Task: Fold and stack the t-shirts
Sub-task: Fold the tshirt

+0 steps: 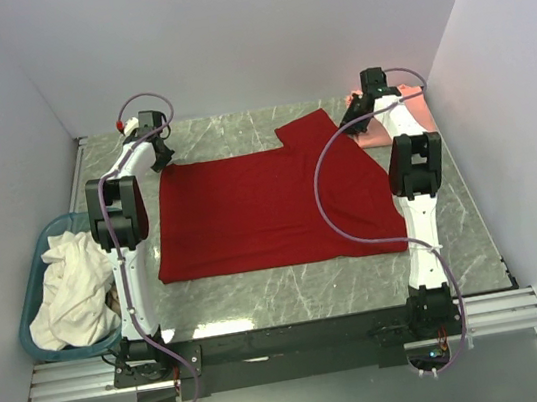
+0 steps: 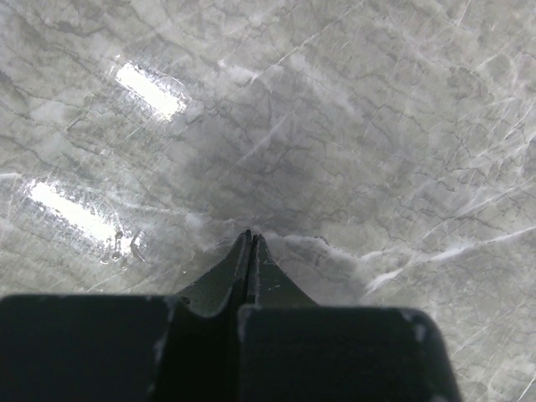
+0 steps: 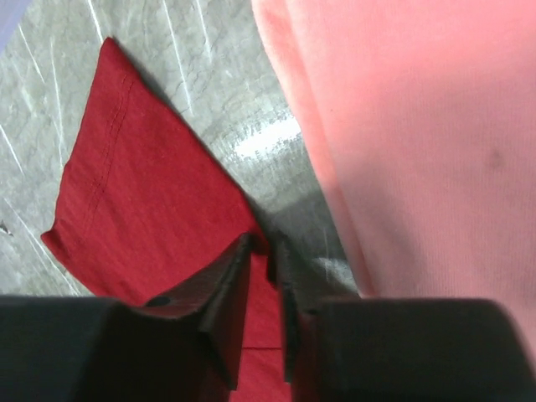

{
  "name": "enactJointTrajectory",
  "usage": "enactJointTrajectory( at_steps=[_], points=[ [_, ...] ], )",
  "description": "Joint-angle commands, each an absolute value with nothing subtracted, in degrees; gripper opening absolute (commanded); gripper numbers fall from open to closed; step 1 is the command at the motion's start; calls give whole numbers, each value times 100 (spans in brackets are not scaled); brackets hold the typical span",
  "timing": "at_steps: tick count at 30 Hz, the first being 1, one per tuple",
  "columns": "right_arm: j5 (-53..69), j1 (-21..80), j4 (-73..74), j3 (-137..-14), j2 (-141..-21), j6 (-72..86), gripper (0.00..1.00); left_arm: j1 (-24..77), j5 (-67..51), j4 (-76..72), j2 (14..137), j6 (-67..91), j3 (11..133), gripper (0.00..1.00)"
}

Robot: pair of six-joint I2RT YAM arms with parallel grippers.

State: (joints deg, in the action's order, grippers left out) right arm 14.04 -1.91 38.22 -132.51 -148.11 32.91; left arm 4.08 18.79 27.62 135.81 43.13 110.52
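On the marble desk (image 1: pixel 293 298), we see the deep red t-shirt (image 1: pixel 270 211) spread flat at the centre and the salmon-pink t-shirt (image 1: pixel 417 113) at the far right corner. The right tool (image 3: pixel 264 251) straddles the red sleeve's edge beside the pink cloth, fingers narrowly apart; we cannot tell whether they pinch it. The left tool (image 2: pixel 251 239) hangs over bare marble at far left, tips pressed together, holding nothing.

no text, label, brand, number or sign can be read in any view.
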Motion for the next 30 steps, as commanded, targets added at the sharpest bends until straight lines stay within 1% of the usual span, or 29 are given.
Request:
enactJointTrajectory(
  at_steps=[1, 2, 4, 5, 8, 15, 19, 22, 30],
  points=[
    [1573, -246, 3885, -13333, -14854, 3217, 23, 422, 1714, 2839, 13386, 4307, 10969, 0],
    [1582, -237, 3850, -13316, -14827, 3199, 18, 422, 1723, 2830, 13360, 4307, 10925, 0],
    [1591, -246, 3788, -13175, -14775, 3199, 13, 422, 1731, 2786, 13333, 4298, 10890, 0],
    [1591, -255, 3701, -13114, -14687, 3208, 8, 422, 1723, 2786, 13324, 4298, 10890, 0],
    [1573, -272, 3429, -12745, -14451, 3225, 0, 422, 1731, 2804, 13324, 4280, 10907, 0],
    [1538, -308, 2488, -11709, -13659, 3305, 0, 422, 1766, 2742, 13166, 4219, 10898, 0],
    [1477, -334, 2023, -11330, -13228, 3287, 0, 422, 1793, 2725, 13052, 4192, 10898, 0],
    [1494, -395, 1881, -11119, -12903, 3278, 0, 422, 1810, 2725, 12982, 4192, 10890, 0],
    [1468, -457, 1837, -10793, -12586, 3217, 0, 396, 1811, 2751, 12797, 4175, 10872, 0]
  ],
)
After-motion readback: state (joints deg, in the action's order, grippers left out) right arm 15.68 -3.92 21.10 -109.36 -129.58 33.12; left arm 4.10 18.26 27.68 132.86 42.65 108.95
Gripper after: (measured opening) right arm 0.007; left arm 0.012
